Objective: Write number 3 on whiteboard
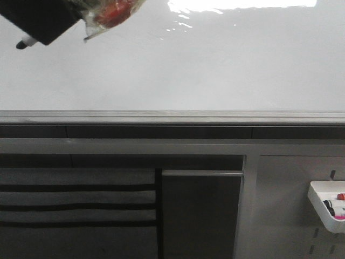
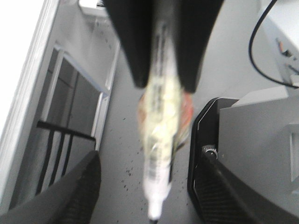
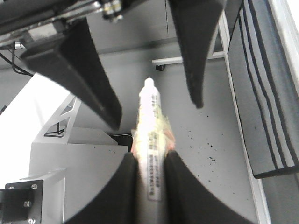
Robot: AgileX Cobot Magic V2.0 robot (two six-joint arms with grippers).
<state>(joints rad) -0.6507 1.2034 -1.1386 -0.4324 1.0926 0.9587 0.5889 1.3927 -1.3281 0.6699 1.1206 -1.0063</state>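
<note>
1. My right pincer [image 2: 161,79] was pinching the marker [image 2: 159,154], its fingers pressed flat against the barrel.
2. The marker's long axis ran on past the fingertips, its dark tip free.
3. In the front view the tip [image 1: 22,44] sat at about ten o'clock, pointing toward eight, over the whiteboard [image 1: 215,65]; whether it touched, I could not tell.
4. The board showed no 3, so I judged the writing not yet begun.
5. My left pincer [image 3: 154,100] stood spread beside the marker's far end, holding nothing.
6. The right arm was plainly the one to write.
</note>
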